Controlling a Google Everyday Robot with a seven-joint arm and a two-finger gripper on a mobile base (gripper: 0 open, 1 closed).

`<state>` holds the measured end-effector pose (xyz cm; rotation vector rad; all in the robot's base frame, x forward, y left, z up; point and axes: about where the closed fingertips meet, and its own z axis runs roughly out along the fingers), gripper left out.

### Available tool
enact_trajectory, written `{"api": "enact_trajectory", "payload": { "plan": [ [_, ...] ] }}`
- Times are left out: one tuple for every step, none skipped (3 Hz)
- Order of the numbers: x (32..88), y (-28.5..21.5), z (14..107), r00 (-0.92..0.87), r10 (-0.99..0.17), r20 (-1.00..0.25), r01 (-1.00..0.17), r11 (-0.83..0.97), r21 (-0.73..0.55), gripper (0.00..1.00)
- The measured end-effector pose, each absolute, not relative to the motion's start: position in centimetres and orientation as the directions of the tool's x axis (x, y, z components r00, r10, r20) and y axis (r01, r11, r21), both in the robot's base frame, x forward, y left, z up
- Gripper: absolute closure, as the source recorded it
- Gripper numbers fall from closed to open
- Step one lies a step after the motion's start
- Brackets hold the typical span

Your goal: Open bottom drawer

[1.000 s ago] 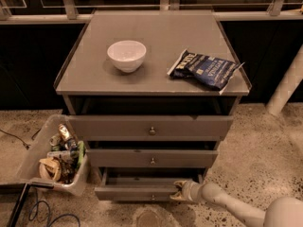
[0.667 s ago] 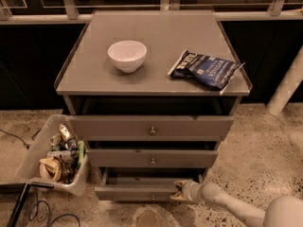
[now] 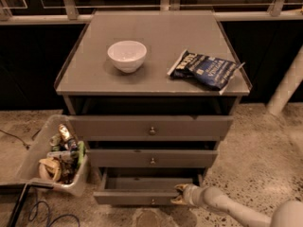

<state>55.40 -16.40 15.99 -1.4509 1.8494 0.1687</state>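
The claw (image 3: 182,196) sits at the front of the bottom drawer (image 3: 137,197), near its right end. Whether it grips, I cannot tell. The drawer stands partly out, lowest in the cabinet (image 3: 156,65) — mid-pull, I'd say; next, a straight outward draw.

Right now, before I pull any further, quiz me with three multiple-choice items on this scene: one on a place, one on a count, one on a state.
1. Where at the cabinet is the gripper?
A) at the bottom drawer front, right of its knob
B) above the top
C) at the left side

2. How many drawers does the cabinet have?
A) two
B) three
C) five

3. The bottom drawer is:
A) fully shut
B) pulled out partway
C) lying on the floor

Answers: 1 A, the gripper sits low at that front; 2 B, three knobbed fronts are stacked; 3 B, its interior shows behind the front.
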Motion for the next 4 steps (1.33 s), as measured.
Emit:
{"api": "enact_trajectory", "payload": {
  "plan": [
    [55.40,-16.32,16.12,-0.060,-0.774,-0.630,-0.876,0.344,-0.339,0.81],
    [55.40,-16.31,16.12,-0.060,-0.774,-0.630,-0.876,0.344,-0.339,0.58],
    [55.40,-16.31,16.12,-0.060,-0.774,-0.630,-0.876,0.344,-0.339,0.35],
    [55.40,-16.31,16.12,-0.060,-0.774,-0.630,-0.876,0.344,-0.339,0.16]
  ]
}}
